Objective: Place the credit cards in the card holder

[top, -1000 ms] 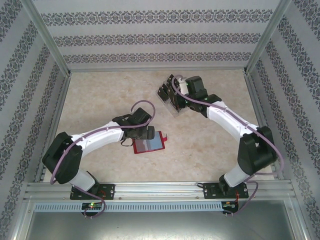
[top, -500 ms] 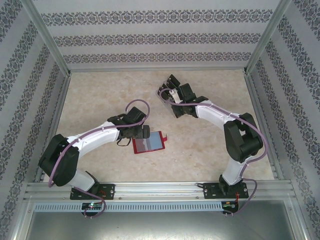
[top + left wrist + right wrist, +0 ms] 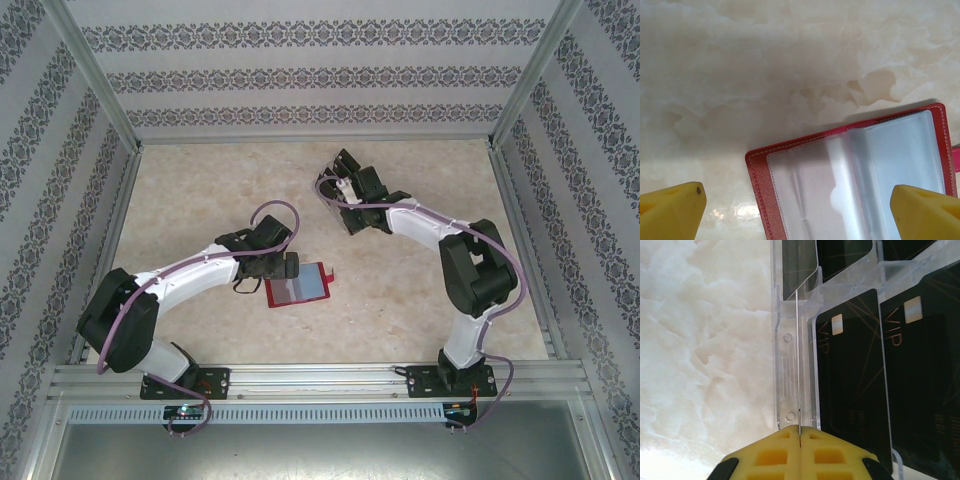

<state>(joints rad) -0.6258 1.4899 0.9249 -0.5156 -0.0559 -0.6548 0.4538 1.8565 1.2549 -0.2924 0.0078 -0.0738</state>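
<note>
Left wrist: left gripper wide astride red leather card holder, bare marble table ahead; right gripper pinched closed on an edge-on card by clear plastic rack

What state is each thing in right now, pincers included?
card holder: open flat on the table, sleeves empty
left pincer: open, over the holder
right pincer: shut on an edge-on card
other credit cards: sitting in the clear rack
</note>
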